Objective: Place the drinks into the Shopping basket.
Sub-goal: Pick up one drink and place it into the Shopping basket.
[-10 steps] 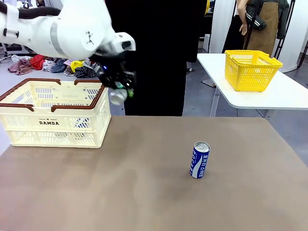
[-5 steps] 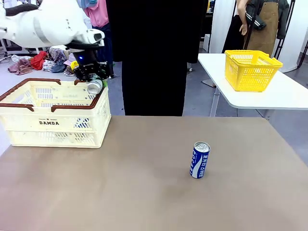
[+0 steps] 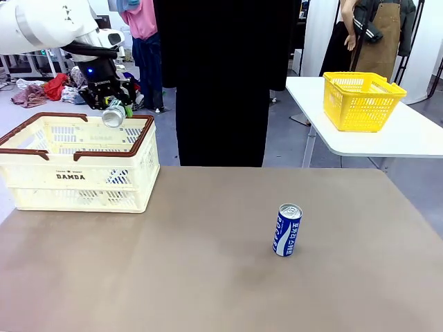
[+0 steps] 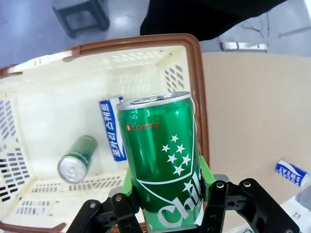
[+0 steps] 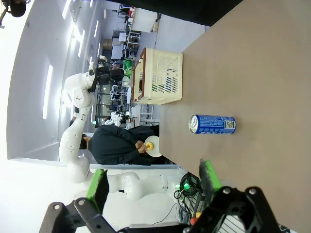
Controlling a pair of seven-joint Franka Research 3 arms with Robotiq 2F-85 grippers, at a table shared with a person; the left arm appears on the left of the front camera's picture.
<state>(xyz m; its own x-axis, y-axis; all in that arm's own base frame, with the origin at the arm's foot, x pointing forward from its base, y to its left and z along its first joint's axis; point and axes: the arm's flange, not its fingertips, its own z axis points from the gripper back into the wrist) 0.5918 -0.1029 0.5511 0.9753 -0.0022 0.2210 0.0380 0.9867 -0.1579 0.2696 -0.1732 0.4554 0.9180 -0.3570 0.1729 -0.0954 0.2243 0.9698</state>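
Green can point(image 3: 113, 116): upper left of the front view, tilted with its silver bottom toward the camera, held above the far right part of the basket point(image 3: 79, 166). In the left wrist view it stands mid-frame over the basket's open inside.
Left gripper point(image 3: 111, 105): clamped on the green can's lower body, one green pad on each side.
Risk, rim: the brown rim runs just right of the can in the wrist view. Released here, tilted and high, the can may clip the rim and bounce onto the table point(image 3: 208, 290).
Risk, landing: it may strike the cans lying below and dent one. A lower release would soften that.
Risk, slip: the metal is smooth and the grip sits low, so a jerk could tip the can out early.
Look of the green can: slim, glossy green, with white stars and script, a small red "LOTTE" mark and a silver lid. No dents are visible.
Lying green can point(image 4: 77, 159): on its side, lower left of the basket floor.
Lying blue can point(image 4: 111, 127): flat, just right of it.
Standing blue can point(image 3: 287, 229): upright on the table, right of centre, well apart from the basket and not yet loaded.
Right gripper point(image 5: 153, 187): jaws apart, empty.
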